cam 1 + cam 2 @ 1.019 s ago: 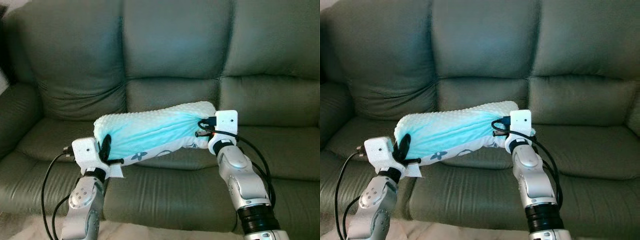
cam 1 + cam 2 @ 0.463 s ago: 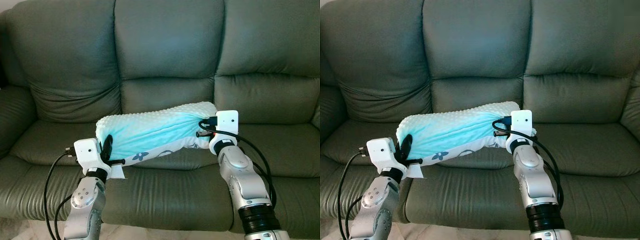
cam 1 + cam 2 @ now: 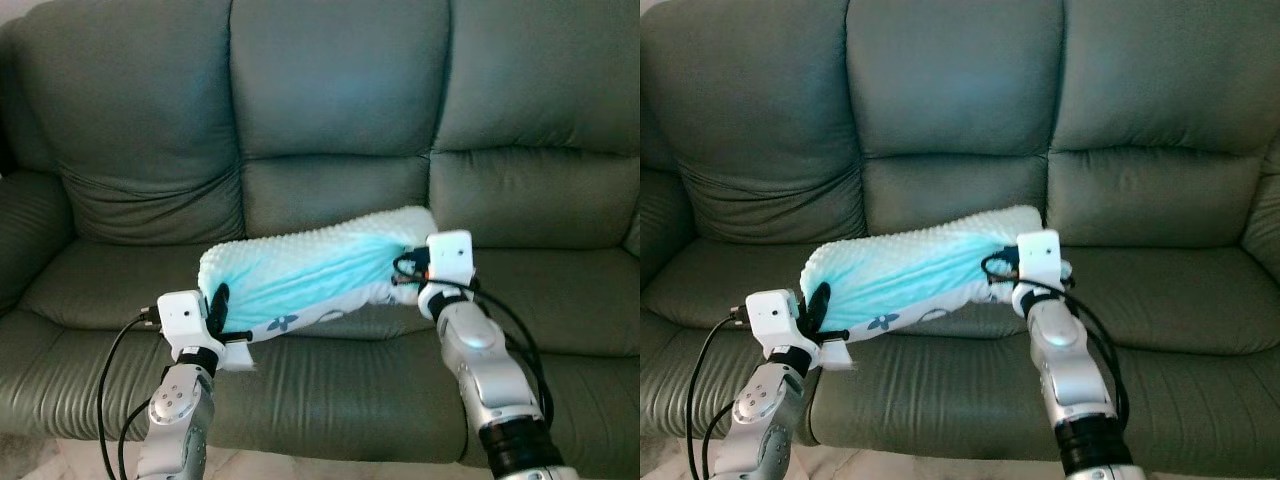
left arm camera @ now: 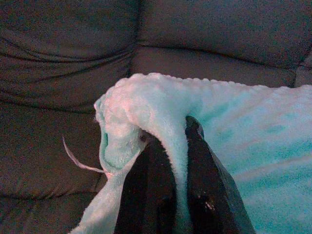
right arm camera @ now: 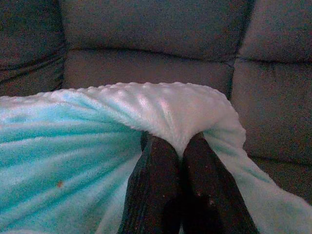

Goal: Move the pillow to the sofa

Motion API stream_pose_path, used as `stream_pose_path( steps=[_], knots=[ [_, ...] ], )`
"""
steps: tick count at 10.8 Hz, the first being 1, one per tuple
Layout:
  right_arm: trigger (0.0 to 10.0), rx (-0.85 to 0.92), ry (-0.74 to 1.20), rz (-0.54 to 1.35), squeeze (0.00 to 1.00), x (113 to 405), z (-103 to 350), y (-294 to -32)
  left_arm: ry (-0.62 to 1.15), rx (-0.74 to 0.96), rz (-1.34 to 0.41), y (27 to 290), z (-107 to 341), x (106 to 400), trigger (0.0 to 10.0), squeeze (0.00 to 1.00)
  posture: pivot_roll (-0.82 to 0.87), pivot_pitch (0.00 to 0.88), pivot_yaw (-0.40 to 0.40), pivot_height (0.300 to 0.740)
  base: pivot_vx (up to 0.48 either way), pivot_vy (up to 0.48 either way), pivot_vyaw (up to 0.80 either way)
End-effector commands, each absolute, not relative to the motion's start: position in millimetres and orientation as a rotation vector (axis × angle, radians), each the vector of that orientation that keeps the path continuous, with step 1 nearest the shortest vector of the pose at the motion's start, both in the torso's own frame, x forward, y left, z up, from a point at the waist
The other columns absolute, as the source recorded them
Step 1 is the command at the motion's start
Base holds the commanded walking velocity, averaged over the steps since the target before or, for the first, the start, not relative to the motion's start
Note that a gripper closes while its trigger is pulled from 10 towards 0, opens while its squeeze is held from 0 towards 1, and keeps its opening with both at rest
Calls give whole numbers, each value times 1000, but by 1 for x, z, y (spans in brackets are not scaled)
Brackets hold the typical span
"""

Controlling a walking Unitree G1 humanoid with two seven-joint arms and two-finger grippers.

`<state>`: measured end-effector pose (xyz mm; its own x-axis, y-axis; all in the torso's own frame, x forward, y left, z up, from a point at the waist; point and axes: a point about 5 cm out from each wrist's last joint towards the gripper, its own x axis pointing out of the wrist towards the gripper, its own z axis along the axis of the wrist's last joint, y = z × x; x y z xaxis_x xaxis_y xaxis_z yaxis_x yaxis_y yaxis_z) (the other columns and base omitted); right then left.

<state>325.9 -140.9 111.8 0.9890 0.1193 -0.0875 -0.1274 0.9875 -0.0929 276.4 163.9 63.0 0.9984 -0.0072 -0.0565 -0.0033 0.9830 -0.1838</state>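
Through my right wrist camera I see the right gripper (image 5: 181, 146), its two black fingers (image 5: 156, 165) pressed together on a bunched fold of the pillow (image 5: 73, 141), turquoise with a pale bumpy edge. Behind it, the dark grey-green sofa (image 5: 156, 44) cushions meet at seams.

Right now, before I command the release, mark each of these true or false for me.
1. Both end effectors grip the pillow. True: the left end effector pinches one end, the right end effector the other.
2. The pillow lies flat on the seat cushion. False: it is held up between the two arms, in front of the sofa.
3. The pillow is red. False: it is light turquoise with a white dotted side.
4. The sofa is dark green with three back cushions. True.
5. A person sits on the sofa. False: nobody is in view.
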Motion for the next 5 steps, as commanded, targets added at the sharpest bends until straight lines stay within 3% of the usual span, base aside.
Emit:
stream_pose_path(
  steps=[1,5],
  knots=[
    [10000,-106,79,119,0,325,110,-144,54,-169,23,171,62,278,10000,0,-224,103,61,740,0,0,0],
    [10000,-58,249,108,0,320,68,-148,186,-115,-67,159,32,290,10000,0,-234,154,100,740,0,0,0]
  ],
)
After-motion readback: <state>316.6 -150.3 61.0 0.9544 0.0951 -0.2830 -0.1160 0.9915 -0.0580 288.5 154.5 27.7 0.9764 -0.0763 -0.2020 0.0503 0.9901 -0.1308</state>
